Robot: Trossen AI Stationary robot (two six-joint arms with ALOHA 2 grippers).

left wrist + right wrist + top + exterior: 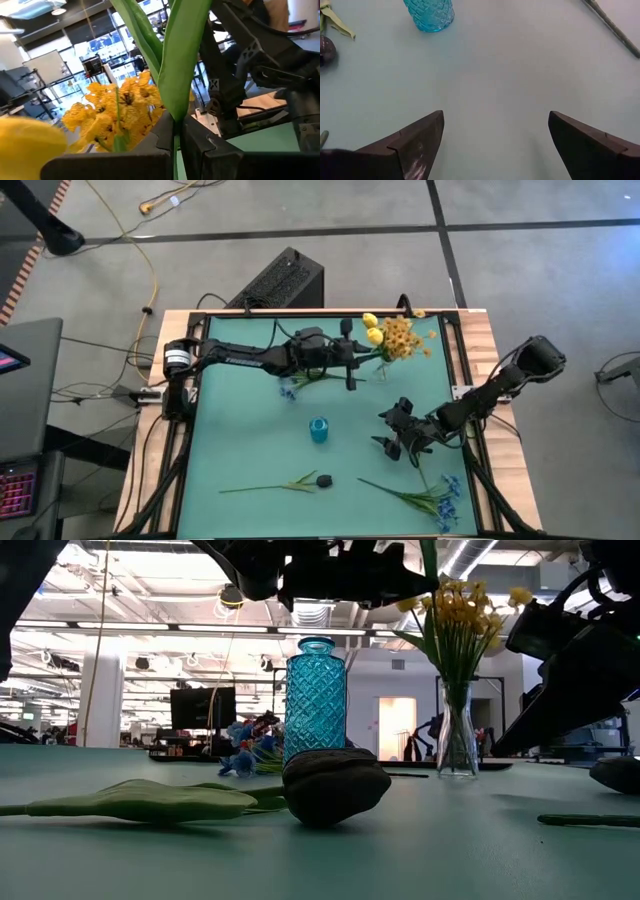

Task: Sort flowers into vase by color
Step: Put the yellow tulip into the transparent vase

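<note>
Left tool [352, 367]: clenched on green stalk [176, 65] of yellow tulip [373, 336], beside clear vase [384, 368] at counter [250, 450] 1 o'clock. Right tool [398, 442]: released, at 4 o'clock. Blue vase [318, 429]: center. Dark bud stem [300, 482]: 6 o'clock. Blue spray [440, 498]: 5 o'clock.

Left gripper [352, 367] beside yellow flowers [395, 337], apparently touching.

Even overhead light, soft shadows, blurred foreground leaf [182, 60] (wrist view)
</note>
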